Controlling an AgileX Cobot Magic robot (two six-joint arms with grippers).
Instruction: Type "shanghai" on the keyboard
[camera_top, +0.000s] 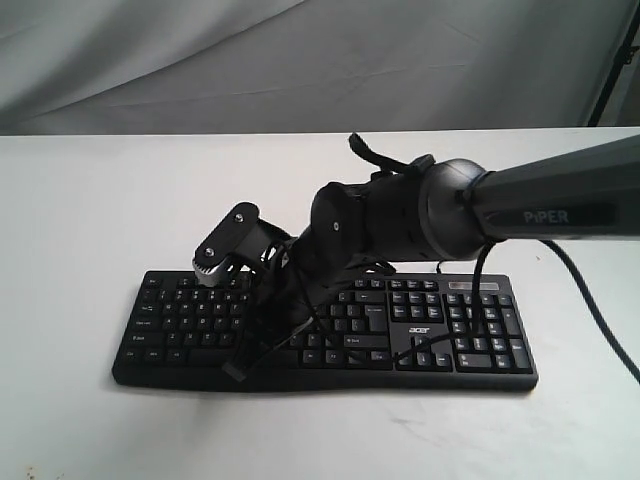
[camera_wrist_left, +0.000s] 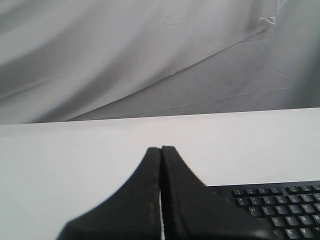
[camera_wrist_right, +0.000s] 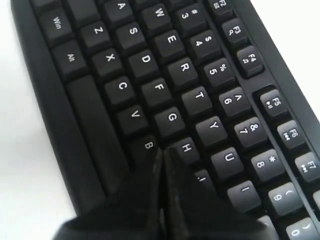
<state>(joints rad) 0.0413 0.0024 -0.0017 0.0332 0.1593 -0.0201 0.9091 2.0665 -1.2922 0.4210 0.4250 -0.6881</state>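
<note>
The white table (camera_top: 80, 220) carries the keyboard (camera_top: 470, 340), which lies directly under the right pincer (camera_wrist_right: 162, 154). That pincer's closed tips point at the gap between the H key (camera_wrist_right: 187, 148) and the B key (camera_wrist_right: 148, 145), so a press may strike the wrong key or two together. Counted: one table, one keyboard, two pincers; the left pincer (camera_wrist_left: 161, 150), also closed, hangs beside the keyboard's corner.

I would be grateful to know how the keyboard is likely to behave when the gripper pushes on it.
Wide and lying flat on the table, the keyboard probably will not tip under a press. It looks like rigid plastic, so it should hardly flex. Nothing visible anchors it, so a sideways shove from the right gripper might slide it.
</note>
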